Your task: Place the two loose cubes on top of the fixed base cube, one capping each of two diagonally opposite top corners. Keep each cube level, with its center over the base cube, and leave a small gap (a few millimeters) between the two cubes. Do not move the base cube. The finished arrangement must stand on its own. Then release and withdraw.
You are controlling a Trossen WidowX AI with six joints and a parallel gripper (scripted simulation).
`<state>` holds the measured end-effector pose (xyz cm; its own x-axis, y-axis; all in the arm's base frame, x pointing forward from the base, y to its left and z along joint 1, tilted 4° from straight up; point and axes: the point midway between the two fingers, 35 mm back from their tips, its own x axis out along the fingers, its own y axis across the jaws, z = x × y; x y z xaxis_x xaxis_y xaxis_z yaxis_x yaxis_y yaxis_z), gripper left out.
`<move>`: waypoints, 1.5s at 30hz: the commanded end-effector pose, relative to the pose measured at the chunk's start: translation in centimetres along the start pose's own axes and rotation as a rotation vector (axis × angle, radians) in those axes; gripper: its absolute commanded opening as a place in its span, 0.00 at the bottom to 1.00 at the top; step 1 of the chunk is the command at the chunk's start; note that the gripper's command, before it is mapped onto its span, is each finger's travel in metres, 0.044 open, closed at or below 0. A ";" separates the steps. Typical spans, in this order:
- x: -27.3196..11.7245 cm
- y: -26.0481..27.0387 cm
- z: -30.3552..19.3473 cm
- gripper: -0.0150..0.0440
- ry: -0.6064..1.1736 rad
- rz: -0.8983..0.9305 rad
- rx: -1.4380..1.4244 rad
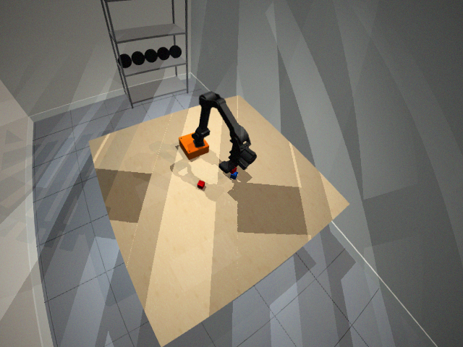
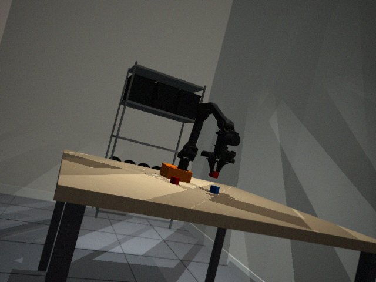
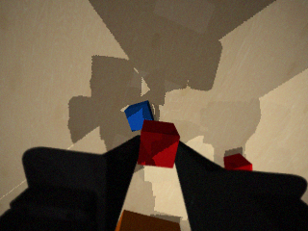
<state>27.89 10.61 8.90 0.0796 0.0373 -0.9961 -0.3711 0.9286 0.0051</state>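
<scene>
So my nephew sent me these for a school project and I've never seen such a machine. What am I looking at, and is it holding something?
It is a black robot arm bolted to an orange base on a wooden table. One picture looks down from high up, one from low beside the table, one from a camera on the arm's wrist. Its end effector, a two-fingered clamp, is shut on a small red cube, held in the air. A blue cube and a second red cube sit on the table.
</scene>
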 end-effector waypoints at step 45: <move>3.9 3.2 -1.4 0.43 -0.002 0.000 0.367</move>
<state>25.77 13.28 5.17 0.0851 0.0427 -0.9955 -0.0182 0.9990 0.0412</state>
